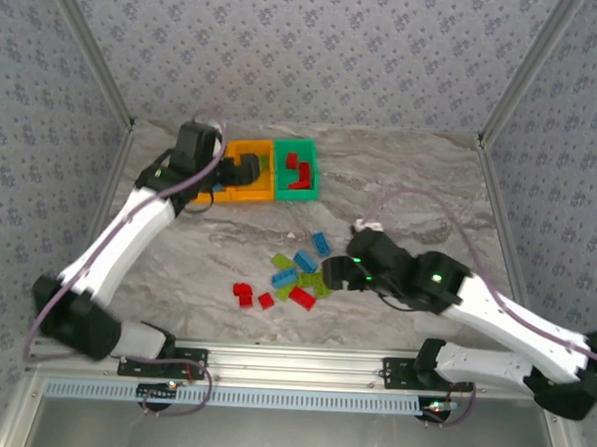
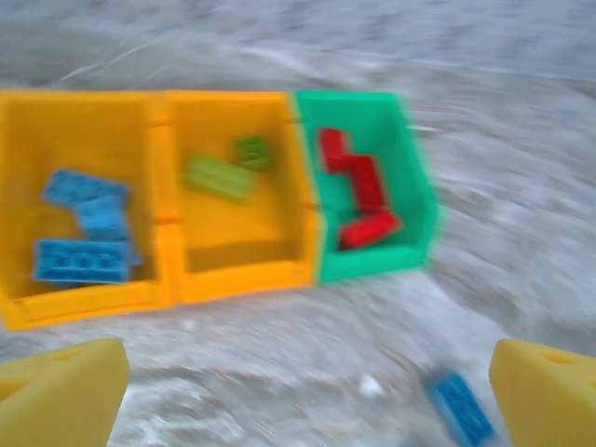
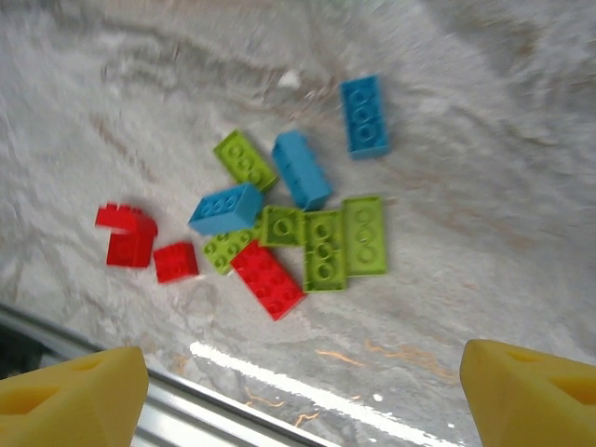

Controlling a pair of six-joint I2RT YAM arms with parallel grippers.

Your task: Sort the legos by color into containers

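Three joined bins stand at the back left. In the left wrist view the left orange bin (image 2: 84,303) holds blue legos (image 2: 82,261), the middle orange bin (image 2: 242,279) two lime ones (image 2: 220,177), and the green bin (image 2: 372,265) red ones (image 2: 361,182). My left gripper (image 1: 251,171) hovers over the orange bins, open and empty (image 2: 307,400). Loose blue (image 3: 226,208), lime (image 3: 363,235) and red legos (image 3: 267,278) lie clustered in the table's front middle (image 1: 296,275). My right gripper (image 1: 329,276) hangs just right of the cluster, open with nothing between its fingers (image 3: 303,391).
One blue brick (image 2: 461,410) lies on the marble table in front of the green bin. The aluminium rail (image 1: 291,361) runs along the near edge, close below the cluster (image 3: 186,410). Patterned walls enclose the table on three sides.
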